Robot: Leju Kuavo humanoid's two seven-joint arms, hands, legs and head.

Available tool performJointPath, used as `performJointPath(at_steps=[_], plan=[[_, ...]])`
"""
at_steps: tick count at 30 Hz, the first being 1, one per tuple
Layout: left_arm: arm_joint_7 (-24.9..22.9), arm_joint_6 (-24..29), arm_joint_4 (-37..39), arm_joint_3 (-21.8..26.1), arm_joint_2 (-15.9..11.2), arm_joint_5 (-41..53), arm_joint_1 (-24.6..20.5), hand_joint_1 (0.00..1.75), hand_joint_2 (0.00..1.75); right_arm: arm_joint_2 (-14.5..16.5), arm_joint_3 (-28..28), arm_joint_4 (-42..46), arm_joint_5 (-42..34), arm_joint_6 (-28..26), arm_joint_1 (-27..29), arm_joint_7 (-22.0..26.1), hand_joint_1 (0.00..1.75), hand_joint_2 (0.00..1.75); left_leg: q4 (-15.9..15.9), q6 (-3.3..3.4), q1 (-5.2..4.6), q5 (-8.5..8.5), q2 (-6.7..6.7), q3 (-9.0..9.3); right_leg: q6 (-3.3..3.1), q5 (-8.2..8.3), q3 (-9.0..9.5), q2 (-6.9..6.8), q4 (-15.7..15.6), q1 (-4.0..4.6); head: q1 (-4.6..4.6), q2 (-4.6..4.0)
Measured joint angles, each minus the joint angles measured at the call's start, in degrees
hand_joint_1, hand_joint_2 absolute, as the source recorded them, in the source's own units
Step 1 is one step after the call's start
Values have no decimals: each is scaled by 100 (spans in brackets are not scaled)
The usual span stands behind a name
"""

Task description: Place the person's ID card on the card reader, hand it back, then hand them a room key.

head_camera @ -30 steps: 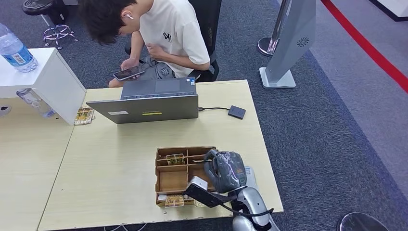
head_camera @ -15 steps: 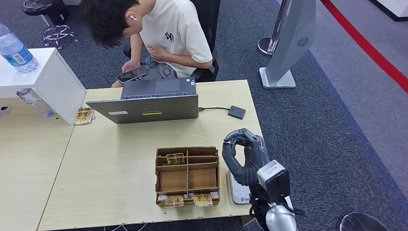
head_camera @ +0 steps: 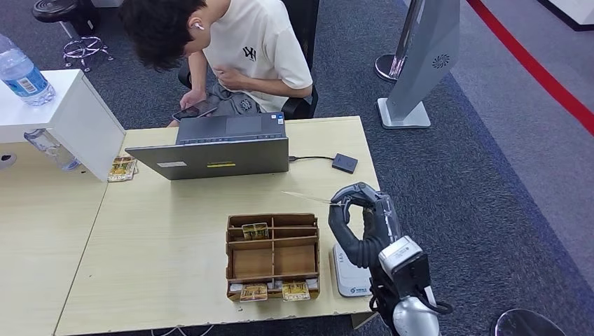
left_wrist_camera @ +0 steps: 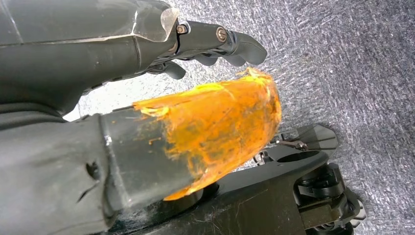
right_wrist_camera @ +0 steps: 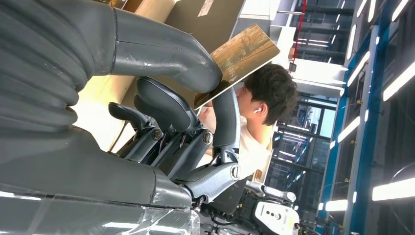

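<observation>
The card (right_wrist_camera: 238,58) is pinched between the thumb and a dark finger of the right hand (head_camera: 361,222), held up above the table (head_camera: 168,238) at lower right of the head frame, near the table's right edge. In the head view it shows only as a thin pale sliver edge-on at approx centre of frame, pointing toward the laptop (head_camera: 220,155). In the wrist view its printed brown face is plain. It looks like the cards in the wooden tray (head_camera: 272,253) at lower centre, so prob. the room key, w/ the handover as the step in hand; can't be sure.

To do it well: keep the pinch firm, carry the card over the laptop toward the person (head_camera: 231,49) at top centre, stop where they can reach it, and let go only once they have hold. The person is bent over a phone (head_camera: 195,110), so a slow, obvious reach is wiser.

The white card reader (head_camera: 348,271) sits just right of the tray, partly behind the right arm; no card visible on the part that shows.

Left hand (left_wrist_camera: 147,63): hangs over grey carpet, fingers extended, nothing visibly in them, but an orange-smeared thumb blocks much of the frame, yet the hand is open.
</observation>
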State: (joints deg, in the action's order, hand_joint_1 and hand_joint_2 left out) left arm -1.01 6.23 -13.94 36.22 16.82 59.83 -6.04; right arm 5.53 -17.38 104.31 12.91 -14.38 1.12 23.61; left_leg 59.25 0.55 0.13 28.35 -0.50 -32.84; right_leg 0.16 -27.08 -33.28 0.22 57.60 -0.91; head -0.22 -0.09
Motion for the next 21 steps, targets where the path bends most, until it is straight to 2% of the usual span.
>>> performJointPath(at_steps=[6,9,15,21], plan=[[0,0,0,0,-1,1,0,0,0,0,0,-3,4,-1,-6,0,175,175,0,0,0,0,0,0,0,0,0,0,0,0,0,0],[-15,-8,0,0,0,30,-3,0,0,0,-2,-28,286,-107,-46,-47,175,175,0,0,0,0,0,0,0,0,1,0,0,0,0,0],[-152,-129,0,-1,2,234,-43,0,0,18,-152,-461,2057,-825,-623,-432,175,175,0,0,0,-5,6,2,-1,5,2,4,3,0,0,0],[-369,-359,0,-82,12,477,-182,0,0,134,-480,-1456,3915,-1409,-1945,-1239,175,175,0,-2,1,-18,11,4,-4,17,2,7,6,0,1,0]])
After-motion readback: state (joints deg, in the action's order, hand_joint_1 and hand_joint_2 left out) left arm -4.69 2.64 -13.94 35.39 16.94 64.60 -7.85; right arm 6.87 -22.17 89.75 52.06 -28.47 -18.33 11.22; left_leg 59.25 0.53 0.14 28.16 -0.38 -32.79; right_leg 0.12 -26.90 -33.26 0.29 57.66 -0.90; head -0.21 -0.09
